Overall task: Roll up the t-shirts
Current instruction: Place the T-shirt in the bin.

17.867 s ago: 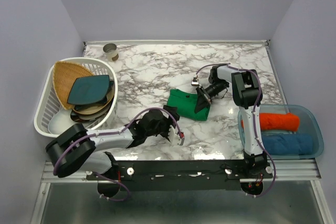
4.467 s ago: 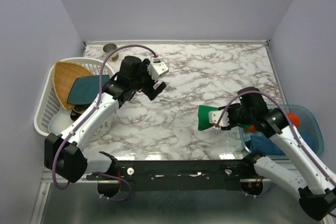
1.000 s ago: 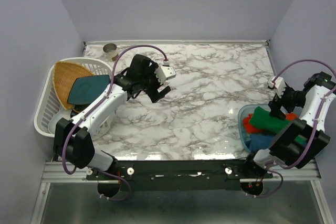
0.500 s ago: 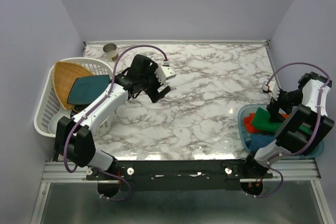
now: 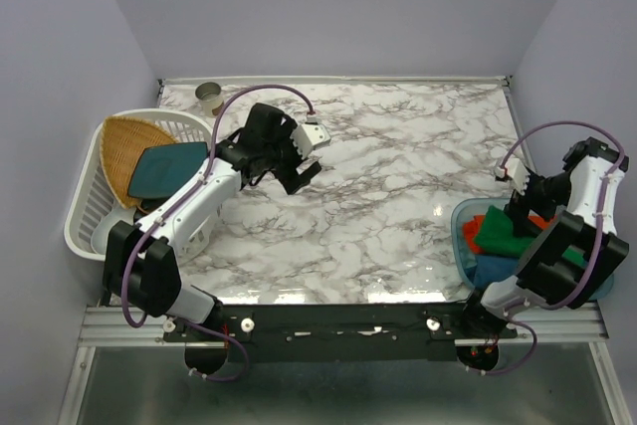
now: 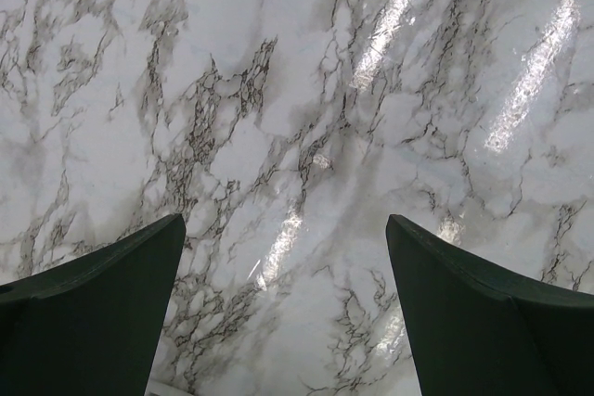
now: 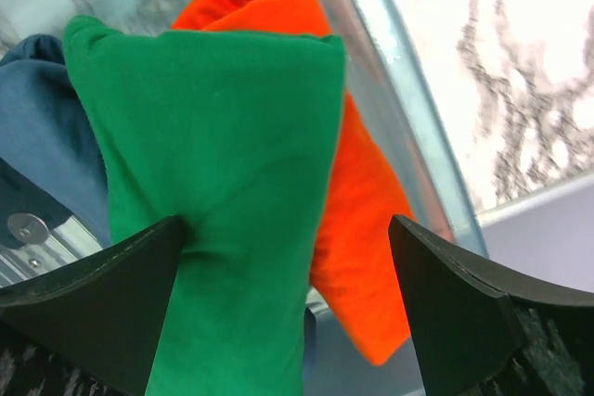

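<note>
The green t-shirt (image 7: 213, 136) lies as a loose, flattish roll in the clear plastic bin (image 7: 394, 71) at the table's right edge. It rests on top of the orange-red roll (image 7: 357, 220) and the blue roll (image 7: 37, 136), slanting across both rather than sitting in a slot of its own. The right gripper (image 7: 285, 224) hangs just above it with its jaws spread wide and nothing clamped. One finger (image 7: 102, 303) seems to press into the green cloth, or sit right against it, while the other is clear of it, over the orange-red roll. That contact is the main risk: if the finger has snagged a fold, lifting away could drag the top layer and pull the roll open or tip it over the bin's rim. Since the green roll is perched on two rounded rolls, even a light nudge might make it slide or slump and loosen. The left gripper (image 6: 283, 224) is well away, jaws also wide and empty, hovering over bare marble table (image 6: 297, 90) near the white basket (image 5: 85, 216), so it poses no threat to the shirts.
</note>
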`<state>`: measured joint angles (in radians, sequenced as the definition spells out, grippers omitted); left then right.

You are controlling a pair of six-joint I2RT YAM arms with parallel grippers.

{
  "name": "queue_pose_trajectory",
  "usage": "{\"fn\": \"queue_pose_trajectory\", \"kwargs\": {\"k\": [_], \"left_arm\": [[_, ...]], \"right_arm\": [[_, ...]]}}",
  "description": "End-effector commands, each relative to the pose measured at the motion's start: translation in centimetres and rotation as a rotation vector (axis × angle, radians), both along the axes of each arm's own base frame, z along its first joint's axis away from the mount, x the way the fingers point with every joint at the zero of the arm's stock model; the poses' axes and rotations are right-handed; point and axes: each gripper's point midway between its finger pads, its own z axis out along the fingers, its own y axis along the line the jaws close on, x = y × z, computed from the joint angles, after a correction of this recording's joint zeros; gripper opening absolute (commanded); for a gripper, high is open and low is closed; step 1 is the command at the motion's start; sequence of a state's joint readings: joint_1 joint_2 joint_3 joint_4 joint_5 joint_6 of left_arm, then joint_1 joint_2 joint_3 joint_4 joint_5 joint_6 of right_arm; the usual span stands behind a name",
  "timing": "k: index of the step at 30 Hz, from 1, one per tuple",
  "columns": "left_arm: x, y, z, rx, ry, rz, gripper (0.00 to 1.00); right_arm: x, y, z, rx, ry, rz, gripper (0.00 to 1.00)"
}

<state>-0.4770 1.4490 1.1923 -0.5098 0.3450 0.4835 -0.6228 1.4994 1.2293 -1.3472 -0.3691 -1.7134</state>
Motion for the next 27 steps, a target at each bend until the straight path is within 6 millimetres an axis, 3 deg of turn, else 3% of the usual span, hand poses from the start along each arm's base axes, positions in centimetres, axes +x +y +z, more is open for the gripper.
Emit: {"fn": "queue_pose_trajectory", "kwargs": {"k": [1,5,11,16,24,27], "left_arm": [[-0.3,-0.7,1.9,-0.075,-0.019,-0.009,0.99],[0.1,-1.1,2.4,-0.094,-0.014,-0.01,0.99],[0.8,-1.5,2.4,-0.134,0.014,0.012,0.99],[0.8,-1.0,1.4,-0.139,0.044,0.022,0.99],[1.3,-0.4,0.6,-0.16,0.068,0.045,0.99],[1.3,-0.5,0.2,-0.17,0.082,0.047,0.99]], "right_arm": [[-1.9,2.2,2.9,0.094,0.074,-0.102,1.0],[-1.7,2.0,3.7,0.063,0.033,-0.087,1.0],[-2.3,1.3,2.7,-0.002,0.033,-0.059,1.0],[-3.8,1.8,1.9,0.035,0.132,-0.065,1.0],[-4.1,2.4,2.0,0.054,0.137,-0.102,1.0],[-5.2,2.1,1.2,0.02,0.155,-0.018,1.0]]}}
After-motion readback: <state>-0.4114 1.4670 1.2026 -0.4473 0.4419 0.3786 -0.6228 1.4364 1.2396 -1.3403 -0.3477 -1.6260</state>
